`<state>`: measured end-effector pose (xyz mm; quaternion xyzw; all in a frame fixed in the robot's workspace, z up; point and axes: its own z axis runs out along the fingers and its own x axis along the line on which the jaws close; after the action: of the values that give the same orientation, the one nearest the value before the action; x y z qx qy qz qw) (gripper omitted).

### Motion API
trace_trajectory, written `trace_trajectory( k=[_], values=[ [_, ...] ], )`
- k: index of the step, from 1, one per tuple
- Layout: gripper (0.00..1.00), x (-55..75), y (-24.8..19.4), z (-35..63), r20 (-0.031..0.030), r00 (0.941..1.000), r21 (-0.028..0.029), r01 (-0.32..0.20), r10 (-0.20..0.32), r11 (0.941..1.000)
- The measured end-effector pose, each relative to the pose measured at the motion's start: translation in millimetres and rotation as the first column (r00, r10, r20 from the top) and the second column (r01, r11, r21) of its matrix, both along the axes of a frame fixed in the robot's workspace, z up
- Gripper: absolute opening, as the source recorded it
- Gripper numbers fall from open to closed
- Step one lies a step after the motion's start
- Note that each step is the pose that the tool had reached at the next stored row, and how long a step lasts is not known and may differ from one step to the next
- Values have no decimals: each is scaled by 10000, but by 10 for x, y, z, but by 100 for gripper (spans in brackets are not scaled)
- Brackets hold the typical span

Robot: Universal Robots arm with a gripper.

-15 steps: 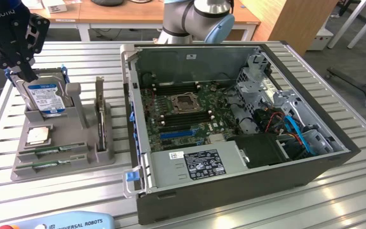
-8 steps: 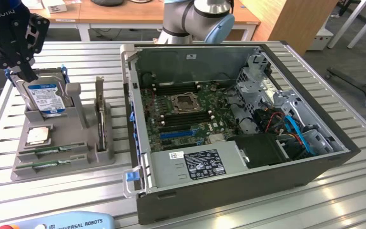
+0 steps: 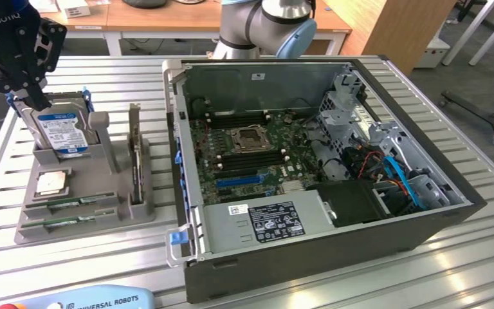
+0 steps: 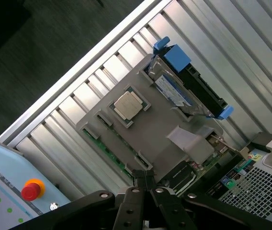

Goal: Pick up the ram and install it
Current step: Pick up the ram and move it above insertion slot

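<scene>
We counted two ram sticks (image 3: 61,205) (image 3: 58,223) in one holder (image 3: 101,222), 6 o'clock of one CPU (image 3: 51,183), exterior view. Gripper (image 3: 34,102) was pressed together, empty, 11 o'clock of one hard drive (image 3: 61,132).

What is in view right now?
ram: two, green, holder's front slots
hard drive: one, silver, blue label, upright in holder
processor: one, silver, flat on holder
expansion card: one, dark, on edge in holder
holder: one, grey, exterior view's left
computer case: one, black, open, mid-table
pendant: one, pale blue, exterior view's foreground
table: one, silver, slatted
arm: one, grey-blue, behind case
hand: one, black, shut, empty, over holder
</scene>
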<state>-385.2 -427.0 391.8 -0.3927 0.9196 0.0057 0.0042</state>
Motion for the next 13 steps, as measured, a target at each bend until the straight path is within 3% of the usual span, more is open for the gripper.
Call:
trace_trajectory(
  k=[8, 13],
  values=[
    [10, 0, 0, 0, 1, 10000, 0, -24, 24, 10000],
    [10, 0, 0, 0, 0, 9995, 0, -308, 308, 9995]
  ],
)
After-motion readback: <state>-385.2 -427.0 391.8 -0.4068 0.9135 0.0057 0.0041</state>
